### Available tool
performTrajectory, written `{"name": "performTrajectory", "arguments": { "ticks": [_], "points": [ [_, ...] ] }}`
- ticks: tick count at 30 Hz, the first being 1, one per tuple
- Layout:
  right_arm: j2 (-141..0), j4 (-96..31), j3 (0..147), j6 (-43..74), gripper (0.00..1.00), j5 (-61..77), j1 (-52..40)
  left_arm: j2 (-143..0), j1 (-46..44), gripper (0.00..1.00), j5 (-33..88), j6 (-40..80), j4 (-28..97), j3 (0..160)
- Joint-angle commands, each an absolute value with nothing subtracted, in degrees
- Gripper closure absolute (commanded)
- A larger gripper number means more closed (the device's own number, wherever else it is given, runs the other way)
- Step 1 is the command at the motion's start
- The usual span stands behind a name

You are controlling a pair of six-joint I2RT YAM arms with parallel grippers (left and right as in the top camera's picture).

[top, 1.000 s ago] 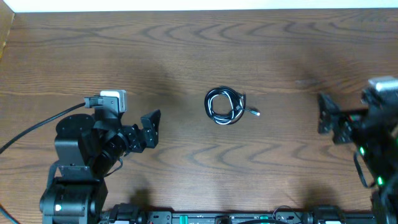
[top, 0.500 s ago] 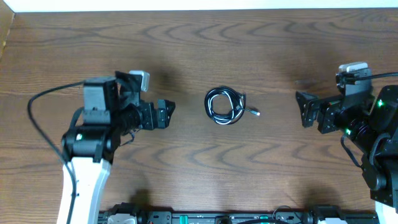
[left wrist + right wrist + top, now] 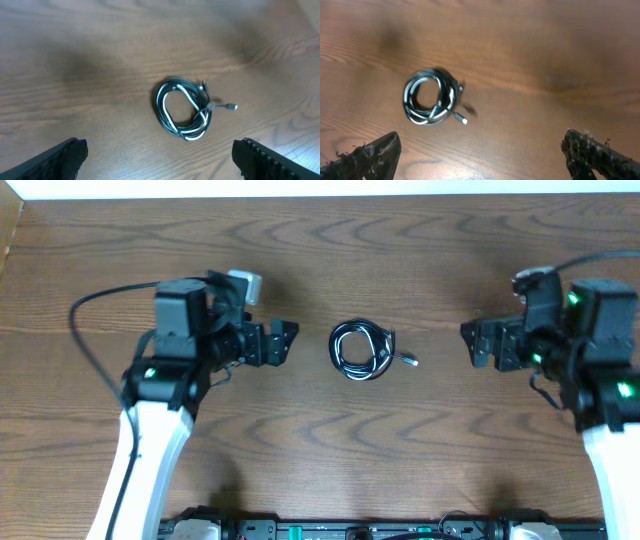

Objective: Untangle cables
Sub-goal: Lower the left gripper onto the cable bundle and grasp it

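Note:
The cables [image 3: 361, 351] lie coiled in one small bundle of black and whitish strands at the middle of the wooden table, with a silvery plug end [image 3: 410, 361] sticking out to the right. The bundle also shows in the left wrist view [image 3: 182, 112] and in the right wrist view [image 3: 429, 96]. My left gripper [image 3: 285, 343] is open and empty, to the left of the bundle and apart from it. My right gripper [image 3: 477, 344] is open and empty, to the right of the bundle and farther from it.
The table's far edge [image 3: 320, 198] runs along the top of the overhead view. A thick black arm cord [image 3: 95, 305] loops out at the left arm. The arm bases stand at the near edge.
Both arms have reached inward toward the bundle: the left gripper moved right and up, the right gripper moved left. The cables have not moved.

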State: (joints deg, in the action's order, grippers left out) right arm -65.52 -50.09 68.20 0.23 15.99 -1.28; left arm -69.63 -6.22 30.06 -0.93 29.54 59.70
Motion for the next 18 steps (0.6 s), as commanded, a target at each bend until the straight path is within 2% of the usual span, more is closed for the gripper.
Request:
{"name": "performTrajectory", "arguments": {
  "ticks": [1, 6, 12, 18],
  "points": [
    [-70.9, -50.2, 68.9, 4.3, 0.01, 15.0, -1.1, -76.0, -7.9, 0.02, 31.4, -1.6, 27.0, 60.7],
    [-74.5, -50.3, 68.9, 4.2, 0.01, 15.1, -1.1, -83.3, -12.1, 0.03, 32.4, -1.5, 23.2, 60.8],
    [-74.9, -52.1, 68.9, 4.3, 0.04, 15.2, -1.1, -90.4, -18.0, 0.16, 32.3, -1.5, 18.0, 60.8],
    [-74.9, -55.5, 68.9, 4.2, 0.06, 15.2, -1.1, -96.7, -23.2, 0.16, 26.8, -1.5, 13.5, 60.8]
  ]
}}
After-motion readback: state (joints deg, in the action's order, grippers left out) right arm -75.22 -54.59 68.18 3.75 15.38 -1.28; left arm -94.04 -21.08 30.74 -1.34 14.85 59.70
